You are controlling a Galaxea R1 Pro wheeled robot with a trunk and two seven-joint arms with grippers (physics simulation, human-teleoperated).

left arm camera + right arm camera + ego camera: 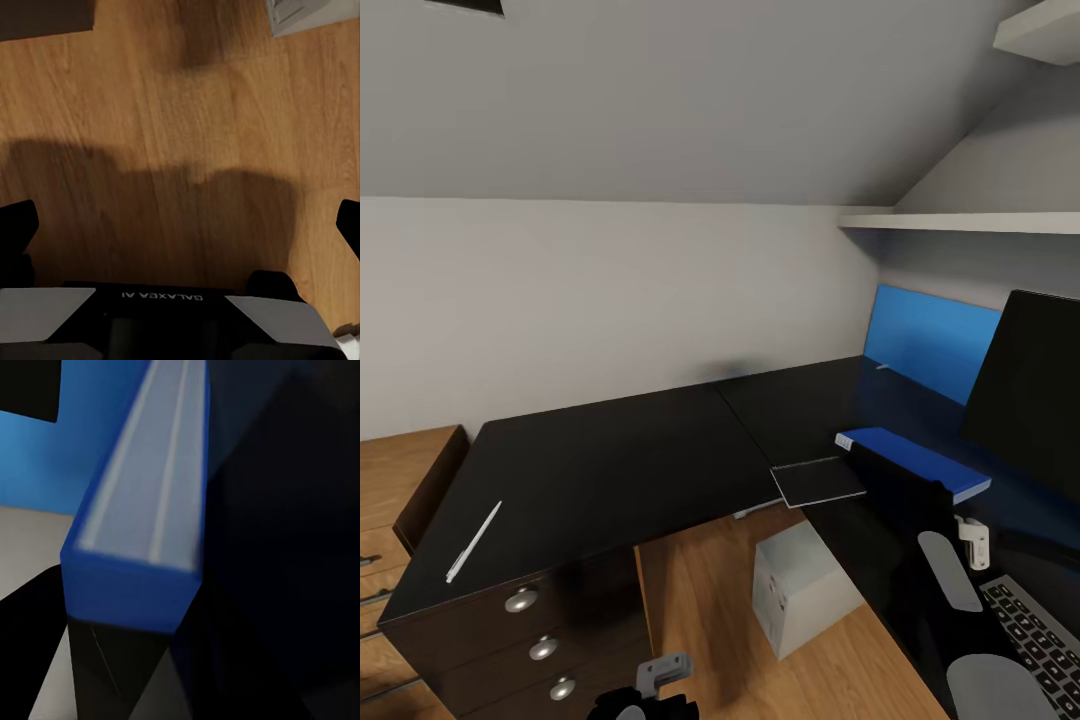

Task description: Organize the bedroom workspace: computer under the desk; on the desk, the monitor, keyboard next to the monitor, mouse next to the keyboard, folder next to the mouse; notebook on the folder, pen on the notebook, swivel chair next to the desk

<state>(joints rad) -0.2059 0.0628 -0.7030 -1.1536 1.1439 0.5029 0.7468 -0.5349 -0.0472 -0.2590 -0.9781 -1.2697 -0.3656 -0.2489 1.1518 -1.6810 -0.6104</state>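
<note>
The blue folder is held just above the black desk in front of the monitor. My right gripper reaches over its near end, shut on the folder, whose pale edge runs between the dark fingers. The dark notebook rests at the desk's inner corner beside the folder. Far to the left, the white pen lies on the desk. The keyboard sits below the monitor. Under the desk stands the grey computer. My left gripper hangs open over the wood floor. The mouse and swivel chair are out of view.
Black drawers with silver knobs fill the desk's left end, with low oak shelving beyond. A blue wall panel stands behind the desk, under a white shelf. A corner of the computer edges the left wrist view.
</note>
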